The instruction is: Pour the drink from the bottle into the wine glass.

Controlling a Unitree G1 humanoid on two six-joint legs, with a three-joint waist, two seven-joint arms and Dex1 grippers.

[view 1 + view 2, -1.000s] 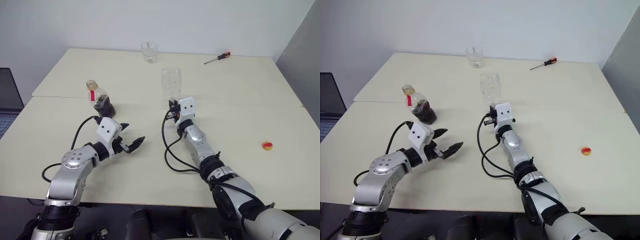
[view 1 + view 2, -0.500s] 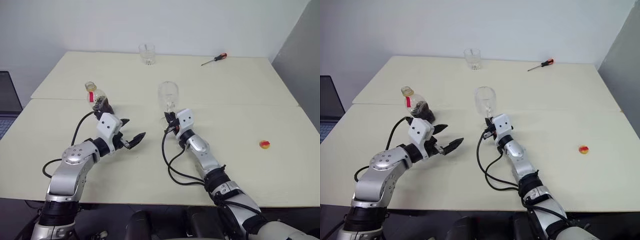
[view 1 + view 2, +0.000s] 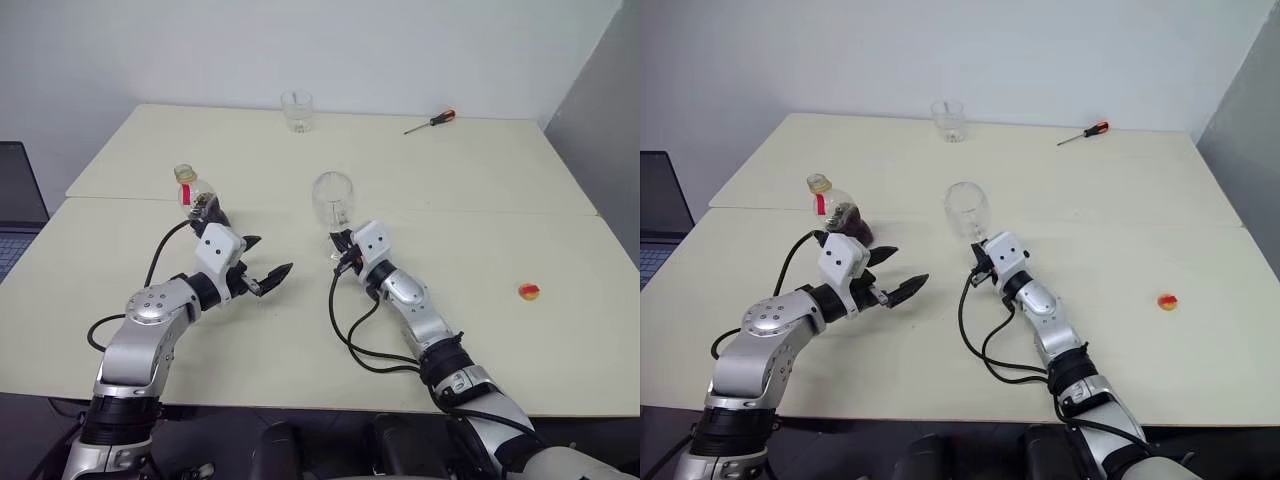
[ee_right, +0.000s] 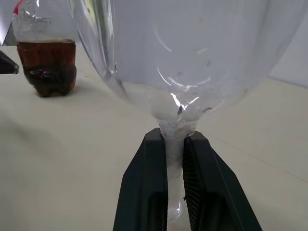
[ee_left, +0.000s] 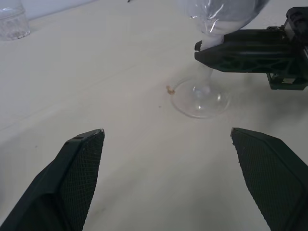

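The right pincer point(image 4: 174, 192), clamped on the wine glass point(image 3: 966, 212) stem, has drawn it upright to mid-frame on the bench point(image 3: 1120, 190), ready for pouring, while the left pincer point(image 3: 892, 275) hangs apart just below the uncapped bottle point(image 3: 837, 212) at centre-left.

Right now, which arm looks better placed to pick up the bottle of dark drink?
The left. Its left gripper is open and empty beside the bottle, while the right gripper is shut on the wine glass stem.
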